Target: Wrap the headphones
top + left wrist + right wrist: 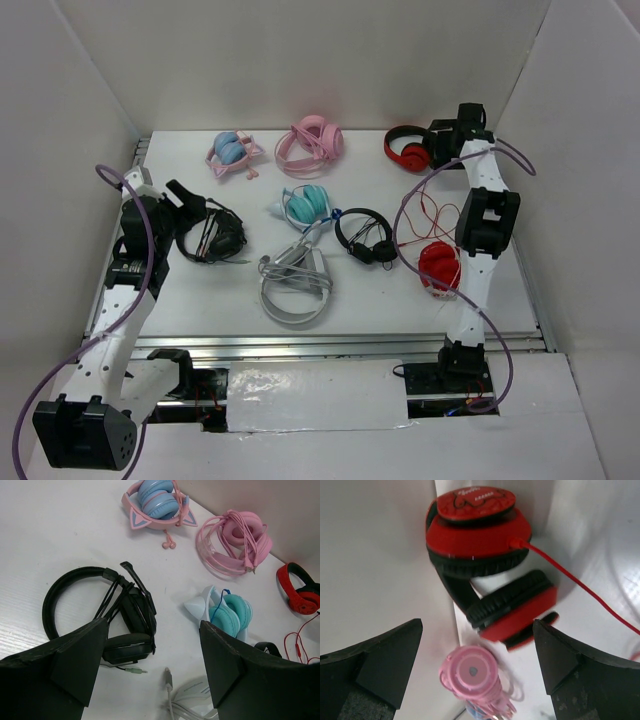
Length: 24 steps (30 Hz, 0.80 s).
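Note:
The headphones [407, 150] lie at the back right of the table, with glossy red cups and black pads. Their thin red cable [432, 205] trails loosely toward the front. In the right wrist view the headphones [479, 535] lie just ahead of my right gripper [477, 647], whose jaws stand wide open and empty, and the cable [570, 580] runs off to the right. In the top view the right gripper [443, 140] hovers right beside them. My left gripper [186, 203] is open and empty over a black headset [127, 617]. The headphones also show in the left wrist view [300, 592].
A compact red pair [440, 266] lies beside the right arm. A small black on-ear pair [365, 236], a teal pair [308, 205] and a white pair [295, 288] lie mid-table. A pink pair [312, 140] and a pink-and-blue cat-ear pair [232, 152] lie at the back. White walls enclose the table.

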{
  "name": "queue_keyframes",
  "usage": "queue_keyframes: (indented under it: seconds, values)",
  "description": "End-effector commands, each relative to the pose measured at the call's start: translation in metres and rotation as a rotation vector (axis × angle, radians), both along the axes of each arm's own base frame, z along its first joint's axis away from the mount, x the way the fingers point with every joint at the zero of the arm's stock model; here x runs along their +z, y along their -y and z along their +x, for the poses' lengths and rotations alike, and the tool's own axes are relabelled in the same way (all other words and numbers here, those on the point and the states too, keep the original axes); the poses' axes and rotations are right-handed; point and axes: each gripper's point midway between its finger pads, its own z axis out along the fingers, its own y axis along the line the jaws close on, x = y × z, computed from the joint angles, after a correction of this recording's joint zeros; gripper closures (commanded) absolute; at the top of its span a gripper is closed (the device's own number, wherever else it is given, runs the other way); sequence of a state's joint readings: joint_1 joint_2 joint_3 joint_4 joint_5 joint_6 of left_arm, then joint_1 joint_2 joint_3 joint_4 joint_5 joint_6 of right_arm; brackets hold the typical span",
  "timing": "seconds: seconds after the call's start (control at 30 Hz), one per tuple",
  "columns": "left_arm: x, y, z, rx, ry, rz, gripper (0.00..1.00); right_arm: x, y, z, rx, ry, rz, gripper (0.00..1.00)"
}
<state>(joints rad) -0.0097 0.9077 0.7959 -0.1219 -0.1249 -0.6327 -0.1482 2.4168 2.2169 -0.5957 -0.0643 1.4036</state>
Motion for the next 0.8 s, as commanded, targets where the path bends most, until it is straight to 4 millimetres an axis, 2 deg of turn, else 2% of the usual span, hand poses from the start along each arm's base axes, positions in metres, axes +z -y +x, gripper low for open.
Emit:
queue_keyframes:
  seconds: [0.0, 0.1, 0.2, 0.5, 0.7, 0.77]
  values:
    - [0.015, 0.001, 0.006, -0.008, 0.063, 0.006, 0.13, -0.016, -0.01, 0.015, -0.006, -0.024, 0.045, 0.0]
    - [0.015, 0.001, 0.006, -0.005, 0.064, 0.005, 0.13, -0.042, -0.018, 0.009, 0.002, -0.069, 0.062, 0.0]
    - [0.015, -0.001, 0.006, 0.002, 0.064, 0.009, 0.13, -0.052, -0.023, 0.002, 0.002, -0.084, 0.08, 0.0]
    - [0.012, -0.001, 0.006, 0.006, 0.055, 0.007, 0.14, -0.057, -0.056, 0.013, 0.08, -0.053, 0.112, 0.0]
    - [0.012, -0.004, 0.004, 0.019, 0.055, 0.011, 0.14, -0.05, -0.087, 0.022, 0.088, -0.003, 0.218, 0.01]
    - [0.012, -0.004, 0.004, 0.02, 0.054, 0.011, 0.15, -0.046, -0.096, 0.028, 0.075, 0.027, 0.248, 0.04]
